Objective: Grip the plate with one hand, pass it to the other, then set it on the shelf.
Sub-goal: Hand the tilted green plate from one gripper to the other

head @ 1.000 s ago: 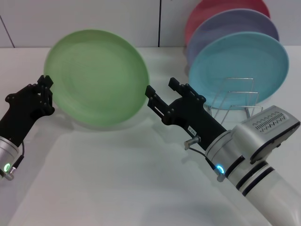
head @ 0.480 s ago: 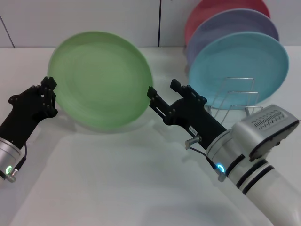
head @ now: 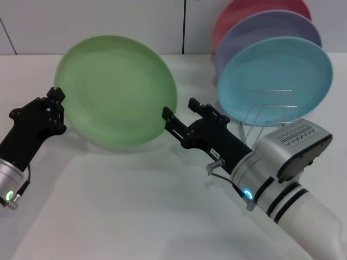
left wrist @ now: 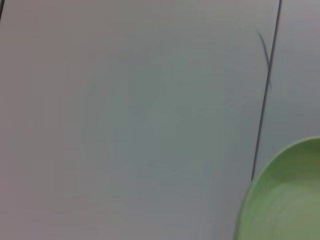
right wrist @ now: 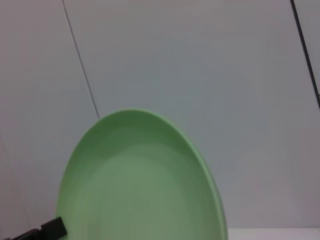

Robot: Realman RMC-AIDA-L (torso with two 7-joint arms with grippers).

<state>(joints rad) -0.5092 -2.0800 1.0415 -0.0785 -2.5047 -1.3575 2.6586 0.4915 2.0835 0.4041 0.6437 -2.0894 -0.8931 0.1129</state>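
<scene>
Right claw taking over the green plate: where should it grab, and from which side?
Probably the free rim nearest the right claw, approached edge-on from the robot's right. The green plate is held tilted up, with the left claw clamping the opposite rim, so that edge is exposed.

Left end effector (head: 54,111) grips the green plate (head: 116,89); right end effector (head: 180,111) gapes beside it.

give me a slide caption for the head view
Left tool holds the green plate upright while the open right tool reaches its opposite rim.

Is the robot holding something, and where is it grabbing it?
Yes: the left claw grips the green plate by its left rim, held up off the table. The right claw is open beside it.
</scene>
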